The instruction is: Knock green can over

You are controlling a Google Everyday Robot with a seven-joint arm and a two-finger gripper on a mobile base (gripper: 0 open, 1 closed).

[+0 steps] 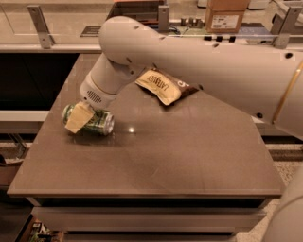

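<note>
The green can (97, 122) lies on its side near the left edge of the brown table (156, 165), with its silver top pointing right. My gripper (78, 118) is at the can's left end, resting over it and touching it, and it hides part of the can. The big white arm (189, 56) reaches in from the right across the back of the table.
A brown and yellow chip bag (163, 85) lies at the back middle of the table, partly under the arm. A cardboard box (226, 14) stands on the counter behind. The table's left edge is close to the can, with a dark gap beyond.
</note>
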